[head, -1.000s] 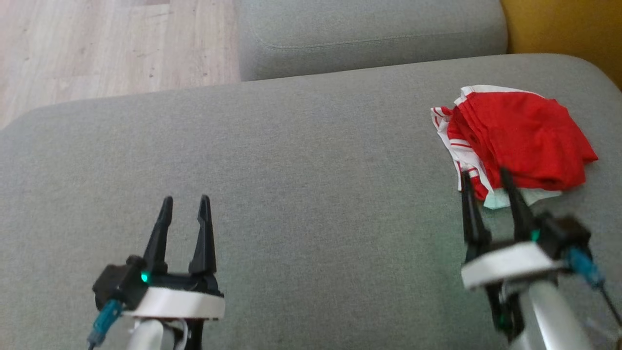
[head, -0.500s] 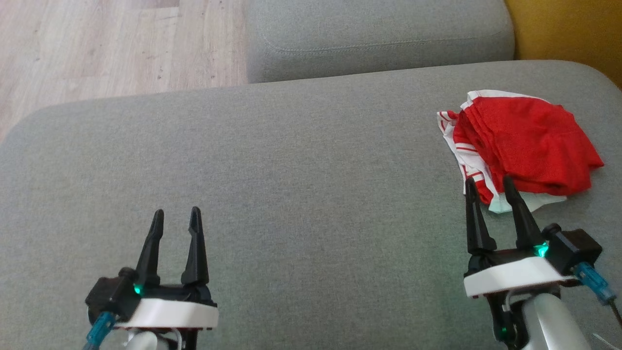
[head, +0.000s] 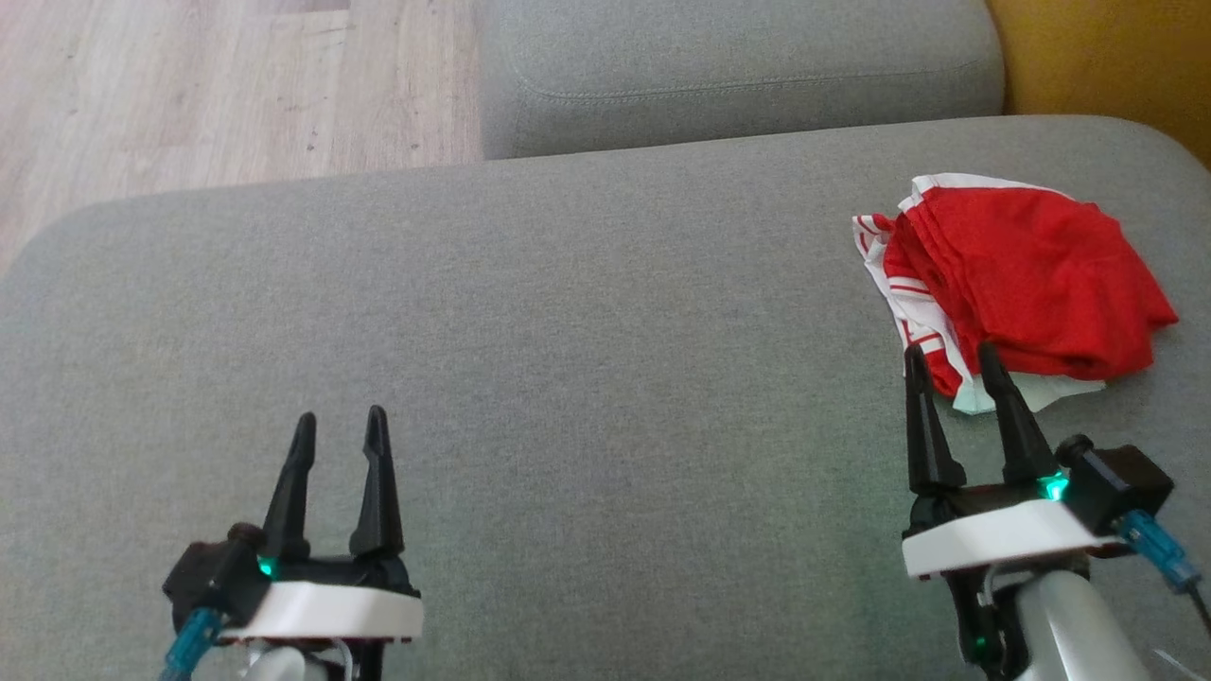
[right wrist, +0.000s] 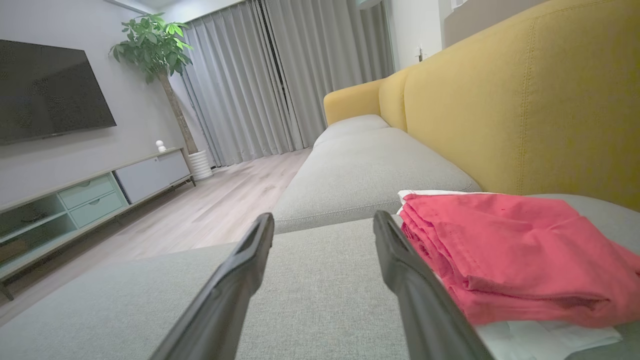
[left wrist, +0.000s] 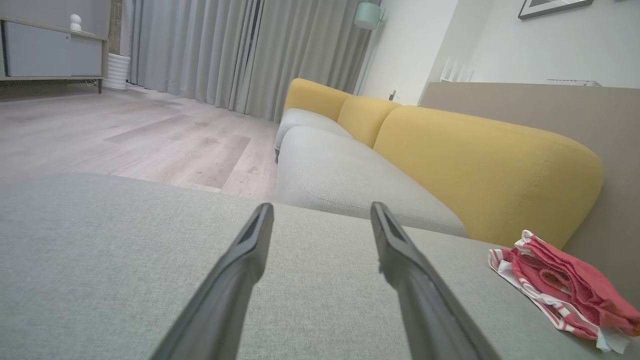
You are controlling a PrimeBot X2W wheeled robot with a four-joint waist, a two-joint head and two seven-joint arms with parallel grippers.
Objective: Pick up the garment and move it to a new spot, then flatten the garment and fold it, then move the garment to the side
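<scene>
Left hand (head: 341, 414) hovers low over the grey fabric sofa seat (head: 605, 312), its two dark fingers pointing forward, spread wide and holding nothing. Right hand (head: 950, 350) is posed likewise, wide apart and empty, with its tips at the near edge of the folded red garment with white striped trim (head: 1031, 274). That garment lies on the seat's right side, by the yellow backrest (right wrist: 525, 100). From the right wrist, the garment sits beside the right finger, not between the two. Whether a tip touches cloth cannot be told. Both forearms are cut off at the head view's bottom edge.
</scene>
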